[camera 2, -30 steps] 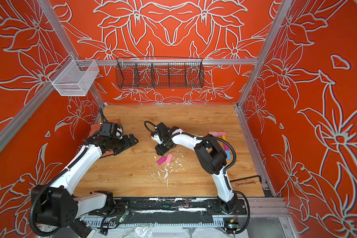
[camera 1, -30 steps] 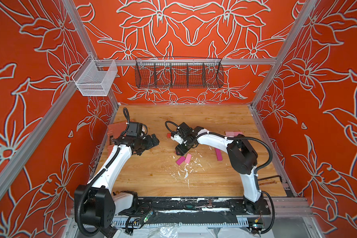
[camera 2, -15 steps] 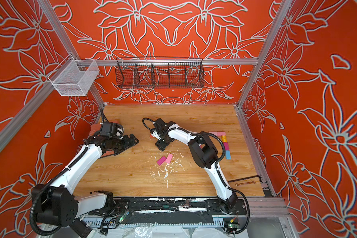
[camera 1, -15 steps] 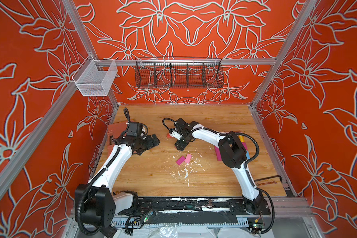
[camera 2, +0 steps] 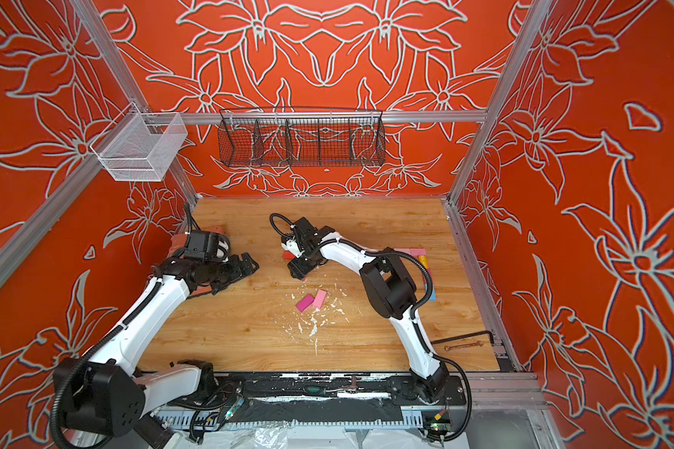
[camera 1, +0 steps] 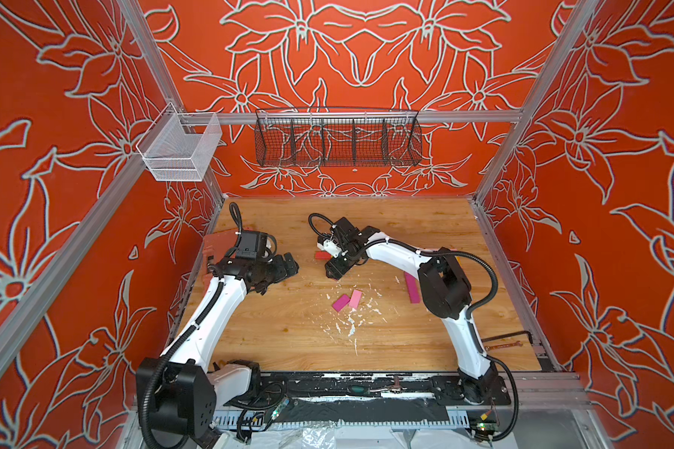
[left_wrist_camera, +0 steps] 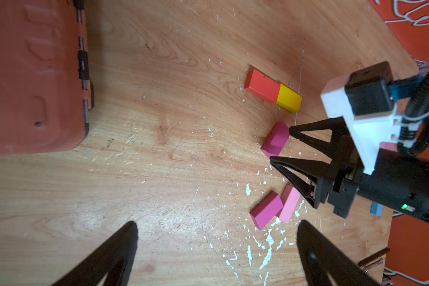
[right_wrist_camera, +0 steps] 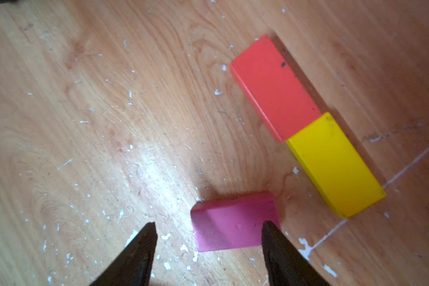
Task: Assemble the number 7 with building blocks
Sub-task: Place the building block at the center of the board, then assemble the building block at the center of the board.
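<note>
1. Two arms are seen in both top views, low over the pale wooden worktop. The left gripper stands wide open and empty near the left edge, beside a red-brown plastic tool case. The right gripper is pointed down left of the middle, just beside a flat red rectangular block. A magenta bar and a light pink bar lie side by side near the middle. A row of pink, yellow and blue blocks near the right edge is partly hidden by the right arm.
2. From the left wrist, the left gripper's fingers are spread wide with nothing between them. The red block is shown touching a flat yellow rectangular block end to end. The right gripper is seen straddling a lone magenta block.
3. From the right wrist, the jaws are parted about halfway. One finger overlaps the lone magenta block's end; the other stands clear, so nothing is clamped.
</note>
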`<action>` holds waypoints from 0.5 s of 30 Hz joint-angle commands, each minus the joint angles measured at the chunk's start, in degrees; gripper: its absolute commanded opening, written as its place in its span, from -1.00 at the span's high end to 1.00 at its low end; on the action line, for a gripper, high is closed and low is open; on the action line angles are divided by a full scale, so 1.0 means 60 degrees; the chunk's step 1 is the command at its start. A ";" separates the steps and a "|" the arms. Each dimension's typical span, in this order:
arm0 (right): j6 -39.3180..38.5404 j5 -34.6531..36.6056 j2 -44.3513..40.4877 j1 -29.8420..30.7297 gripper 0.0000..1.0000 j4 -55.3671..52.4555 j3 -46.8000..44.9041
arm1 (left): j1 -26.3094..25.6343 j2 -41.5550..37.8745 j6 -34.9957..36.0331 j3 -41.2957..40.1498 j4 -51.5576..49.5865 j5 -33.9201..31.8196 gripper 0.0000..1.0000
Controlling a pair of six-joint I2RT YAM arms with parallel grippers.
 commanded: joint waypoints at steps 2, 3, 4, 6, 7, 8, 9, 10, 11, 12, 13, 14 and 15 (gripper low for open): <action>0.0375 -0.0716 0.0441 0.0155 -0.28 -0.0120 0.0741 | 0.0036 -0.0372 0.0116 0.0234 -0.0568 -0.0221 -0.95; 0.0394 -0.0753 0.0509 0.0193 -0.24 -0.0160 0.0830 | 0.0039 -0.0431 0.0140 0.0209 -0.0590 -0.0234 -0.95; 0.0423 -0.0778 0.0573 0.0221 -0.20 -0.0186 0.0890 | 0.0049 -0.0476 0.0149 0.0188 -0.0596 -0.0238 -0.95; 0.0477 -0.0815 0.0692 0.0241 -0.15 -0.0301 0.0989 | 0.0063 -0.0520 0.0173 0.0158 -0.0625 -0.0270 -0.95; 0.0479 -0.0887 0.0719 0.0256 -0.14 -0.0324 0.0979 | 0.0052 -0.0513 0.0190 0.0150 -0.0620 -0.0267 -0.95; 0.0475 -0.0920 0.0739 0.0270 -0.13 -0.0328 0.0937 | 0.0050 -0.0521 0.0185 0.0137 -0.0602 -0.0243 -0.95; 0.0469 -0.0935 0.0734 0.0274 -0.13 -0.0339 0.0898 | 0.0060 -0.0505 0.0187 0.0128 -0.0587 -0.0230 -0.95; 0.0436 -0.0959 0.0734 0.0302 -0.12 -0.0393 0.0875 | 0.0052 -0.0495 0.0185 0.0128 -0.0565 -0.0205 -0.95; 0.0408 -0.0964 0.0728 0.0303 -0.11 -0.0468 0.0839 | 0.0055 -0.0480 0.0186 0.0128 -0.0556 -0.0174 -0.95; 0.0388 -0.0952 0.0704 0.0316 -0.11 -0.0498 0.0778 | 0.0063 -0.0479 0.0175 0.0114 -0.0543 -0.0156 -0.95; 0.0384 -0.0938 0.0668 0.0313 -0.10 -0.0507 0.0683 | 0.0056 -0.0478 0.0177 0.0113 -0.0539 -0.0133 -0.95; 0.0375 -0.0910 0.0615 0.0309 -0.10 -0.0504 0.0580 | 0.0050 -0.0473 0.0168 0.0103 -0.0539 -0.0133 -0.95; 0.0366 -0.0900 0.0535 0.0316 -0.10 -0.0465 0.0444 | 0.0052 -0.0495 0.0156 0.0099 -0.0525 -0.0133 -0.95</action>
